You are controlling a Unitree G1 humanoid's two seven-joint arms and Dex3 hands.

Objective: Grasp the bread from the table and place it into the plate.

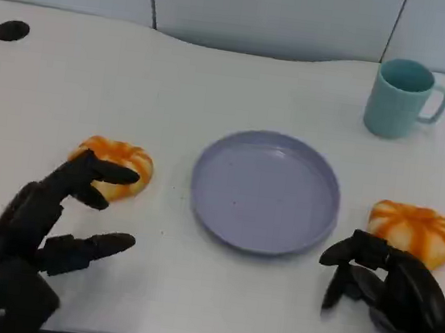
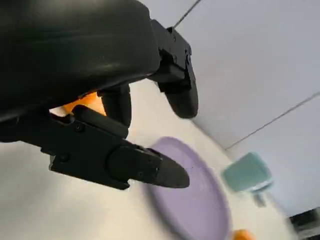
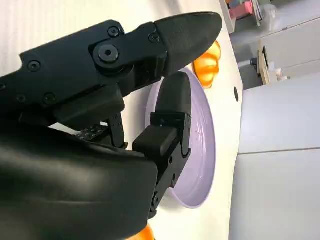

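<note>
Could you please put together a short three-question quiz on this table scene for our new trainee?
1. True or false: a bread roll already lies in the purple plate.
2. Which hand has its fingers spread around a roll: (a) the left hand, (b) the right hand, (c) neither?
3. What stands at the far right of the table, beyond the plate?

Key
1. False. The plate is bare; the left roll lies on the table to one side of it and the right roll to the other.
2. (c). Neither hand's fingers are around a roll yet.
3. A teal mug, upright.
</note>
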